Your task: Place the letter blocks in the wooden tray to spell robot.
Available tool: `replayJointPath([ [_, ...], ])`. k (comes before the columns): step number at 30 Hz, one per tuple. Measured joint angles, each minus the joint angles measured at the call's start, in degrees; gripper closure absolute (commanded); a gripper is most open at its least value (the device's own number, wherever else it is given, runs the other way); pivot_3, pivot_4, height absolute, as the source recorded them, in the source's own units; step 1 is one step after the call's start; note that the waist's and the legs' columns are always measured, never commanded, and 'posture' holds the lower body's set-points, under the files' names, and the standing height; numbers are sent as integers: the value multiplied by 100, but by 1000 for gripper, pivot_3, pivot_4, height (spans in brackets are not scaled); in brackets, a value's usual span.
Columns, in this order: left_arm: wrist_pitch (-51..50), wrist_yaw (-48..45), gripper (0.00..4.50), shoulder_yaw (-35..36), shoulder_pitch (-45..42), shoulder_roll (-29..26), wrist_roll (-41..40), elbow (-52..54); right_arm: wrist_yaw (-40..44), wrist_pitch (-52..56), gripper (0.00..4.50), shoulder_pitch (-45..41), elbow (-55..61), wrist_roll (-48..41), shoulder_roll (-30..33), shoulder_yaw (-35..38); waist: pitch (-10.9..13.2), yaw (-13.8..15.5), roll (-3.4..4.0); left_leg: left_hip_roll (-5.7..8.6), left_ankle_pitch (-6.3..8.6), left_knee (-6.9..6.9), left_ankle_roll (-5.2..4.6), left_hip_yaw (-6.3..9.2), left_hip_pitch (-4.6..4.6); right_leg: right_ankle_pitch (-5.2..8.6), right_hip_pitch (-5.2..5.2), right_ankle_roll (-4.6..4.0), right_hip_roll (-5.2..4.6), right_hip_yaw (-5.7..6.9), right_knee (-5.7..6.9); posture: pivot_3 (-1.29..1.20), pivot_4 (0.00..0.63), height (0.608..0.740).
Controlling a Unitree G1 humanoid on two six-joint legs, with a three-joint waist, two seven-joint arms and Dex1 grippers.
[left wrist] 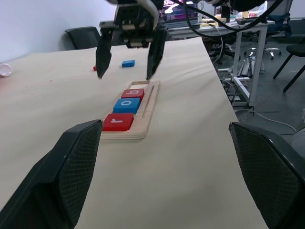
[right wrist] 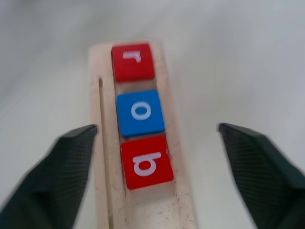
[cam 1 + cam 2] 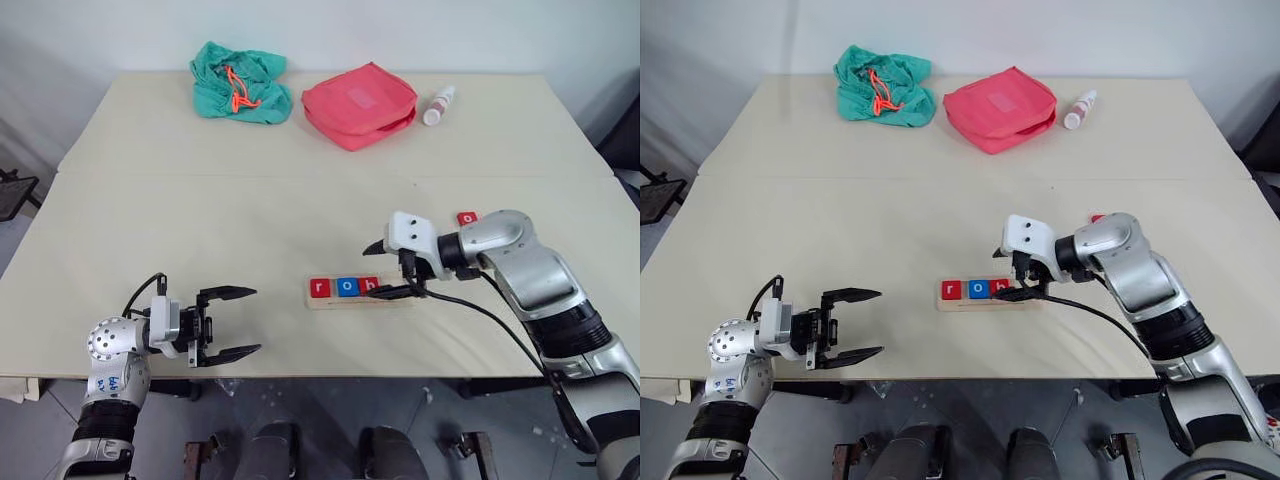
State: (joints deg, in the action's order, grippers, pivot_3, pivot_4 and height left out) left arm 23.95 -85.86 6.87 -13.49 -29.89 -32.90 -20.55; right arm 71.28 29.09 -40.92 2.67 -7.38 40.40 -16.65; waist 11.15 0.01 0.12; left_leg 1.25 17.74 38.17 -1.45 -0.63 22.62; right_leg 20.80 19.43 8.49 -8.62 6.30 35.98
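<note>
The wooden tray [image 3: 392,298] lies near the table's front, right of centre. Three letter blocks sit in its groove side by side: a red r [image 3: 319,288], a blue o [image 3: 346,287] and a red b [image 3: 369,285]. My right gripper [image 3: 375,270] hovers open just above the b block, one finger on each side of the tray and nothing held. A loose red block [image 3: 467,218] lies behind my right forearm, and a loose blue block [image 1: 127,63] lies beyond the tray. My left gripper [image 3: 251,321] stands open and empty to the left of the tray, pointing at it.
At the table's far side lie a teal cloth bag [image 3: 240,83], a red pouch [image 3: 360,104] and a small white bottle [image 3: 438,105]. A seam crosses the table [image 3: 200,220] between them and the tray. The front edge runs just below both grippers.
</note>
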Motion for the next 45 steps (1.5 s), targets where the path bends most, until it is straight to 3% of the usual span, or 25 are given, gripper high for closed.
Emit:
replayJointPath([
  [9, 3, -3, 0, 3, -8, 11, 0, -31, -252, 124, 4482, 613, 63, -46, 318, 233, 0, -31, 0, -4, 0, -3, 0, -10, 0, 0, 6, 0, 1, 0, -1, 0, 150, 740],
  [35, 27, 19, 0, 219, 116, -27, 0, 3, -634, -156, 4482, 593, -444, 54, -295, 88, 0, -20, 0, -2, 0, 0, 0, -7, 0, 0, 2, 0, 0, 0, 0, 0, 150, 740],
  [45, 29, 39, 0, 213, -85, -14, 47, -78, -709, -120, 4482, 652, -279, 17, -210, 205, 0, -15, 0, -2, 0, 1, 0, -7, 1, 0, 3, 0, 0, 0, 0, 0, 150, 740],
])
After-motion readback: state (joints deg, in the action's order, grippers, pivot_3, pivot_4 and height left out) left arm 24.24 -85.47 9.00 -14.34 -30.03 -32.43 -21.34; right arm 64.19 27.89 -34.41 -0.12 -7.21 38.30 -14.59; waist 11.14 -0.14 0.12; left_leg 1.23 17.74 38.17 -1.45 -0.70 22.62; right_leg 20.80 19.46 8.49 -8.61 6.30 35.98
